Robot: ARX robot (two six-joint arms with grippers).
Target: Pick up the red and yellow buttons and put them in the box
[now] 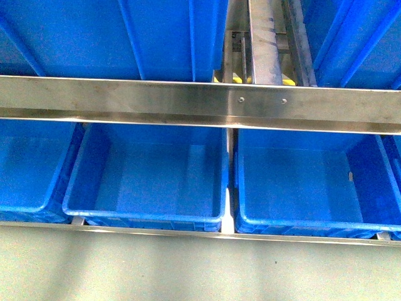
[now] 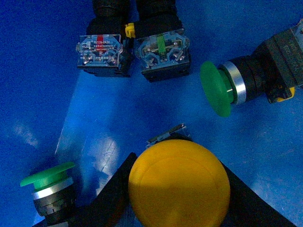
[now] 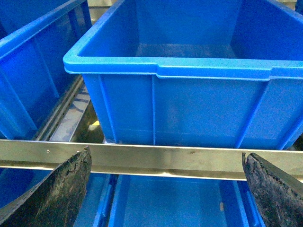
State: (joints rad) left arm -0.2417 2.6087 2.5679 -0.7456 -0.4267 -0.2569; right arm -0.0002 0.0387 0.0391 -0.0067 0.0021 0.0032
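Observation:
In the left wrist view my left gripper (image 2: 179, 208) is shut on a big yellow button (image 2: 179, 185); its round cap fills the space between the two black fingers (image 2: 111, 198), above a blue crate floor (image 2: 47, 71). Two black button blocks lie further off, one with a red stripe (image 2: 100, 47), one with a green stripe (image 2: 163, 48). No loose red cap shows. In the right wrist view my right gripper (image 3: 165, 189) is open and empty, its fingers (image 3: 61, 189) wide apart over a steel rail (image 3: 165, 158). Neither arm shows in the front view.
Two green mushroom buttons lie in the left crate, one (image 2: 218, 89) beside the striped blocks, one (image 2: 49, 182) beside my finger. The front view shows a steel rail (image 1: 200, 103) across blue crates (image 1: 150, 219) (image 1: 313, 222). A large blue crate (image 3: 180, 71) stands beyond the right gripper.

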